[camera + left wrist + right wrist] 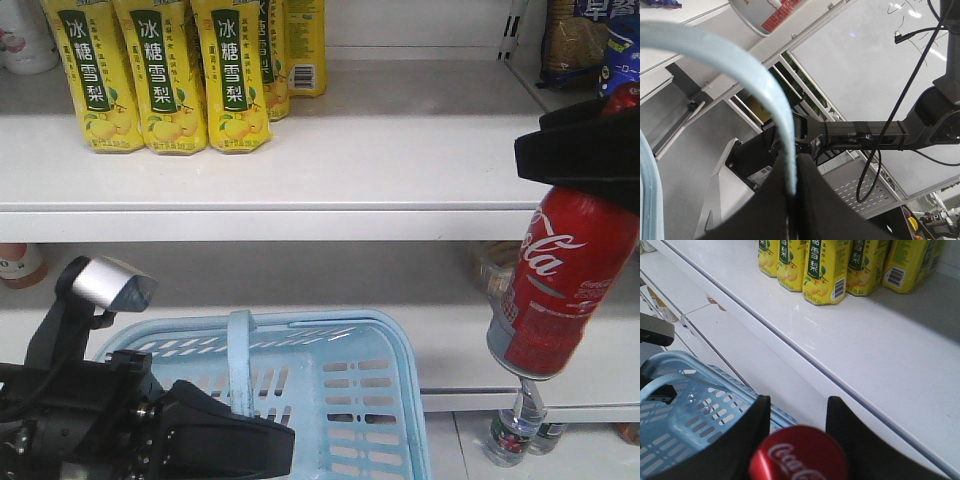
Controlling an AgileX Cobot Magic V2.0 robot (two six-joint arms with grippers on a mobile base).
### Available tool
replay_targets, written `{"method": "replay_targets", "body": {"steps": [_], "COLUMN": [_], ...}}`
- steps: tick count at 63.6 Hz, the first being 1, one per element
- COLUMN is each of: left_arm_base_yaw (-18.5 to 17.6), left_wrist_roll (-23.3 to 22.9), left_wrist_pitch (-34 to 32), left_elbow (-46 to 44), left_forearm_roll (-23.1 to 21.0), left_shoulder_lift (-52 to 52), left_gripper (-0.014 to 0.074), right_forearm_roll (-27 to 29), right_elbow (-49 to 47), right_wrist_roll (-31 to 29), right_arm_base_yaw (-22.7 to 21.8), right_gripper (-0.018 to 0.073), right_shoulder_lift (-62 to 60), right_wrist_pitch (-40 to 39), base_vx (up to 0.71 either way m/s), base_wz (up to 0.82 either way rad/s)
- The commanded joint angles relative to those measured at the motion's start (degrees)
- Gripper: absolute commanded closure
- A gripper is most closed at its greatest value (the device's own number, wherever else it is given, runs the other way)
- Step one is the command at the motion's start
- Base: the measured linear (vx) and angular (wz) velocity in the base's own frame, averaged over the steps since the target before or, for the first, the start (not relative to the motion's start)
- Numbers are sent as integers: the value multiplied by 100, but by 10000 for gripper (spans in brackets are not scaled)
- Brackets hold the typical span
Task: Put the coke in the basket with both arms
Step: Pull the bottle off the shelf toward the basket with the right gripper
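Holding coke (565, 285) by top, right claw (585, 160) hangs it at 3 o'clock, outside basket (400, 350) rim. Left claw (240, 428) clamped on basket handle (240, 360) at 7 o'clock. Step: transfer. Next likely: move coke toward 8 o'clock over opening, lower, release.

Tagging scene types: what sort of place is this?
Likely a shop aisle or a mock store: white shelves stocked with rows of identical yellow cartons, plus a blue shopping basket.

You had red coke (565, 285) aloft, tilted, cap up, right of light blue slotted basket (370, 390), handle upright.
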Motion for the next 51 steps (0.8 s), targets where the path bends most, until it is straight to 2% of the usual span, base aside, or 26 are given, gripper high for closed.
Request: {"method": "replay_targets", "body": {"steps": [1, 51], "left_arm_base_yaw": [-15, -15], "left_wrist_roll": [35, 35], "left_wrist_pitch": [-365, -365], "left_elbow": [-143, -143], "left_forearm_roll": [-480, -480], "left_shoulder_lift": [-125, -125], "left_gripper": [603, 603], "right_forearm_roll": [368, 368], "right_elbow": [-186, -186], "right_wrist_roll": [42, 49], "right_arm_base_yaw": [-16, -16], "right_gripper": [564, 564], "right_shoulder_lift": [-103, -103], "right_wrist_pitch": [-204, 146], "base_vx": [0, 0], "base_wz": [0, 0]}}
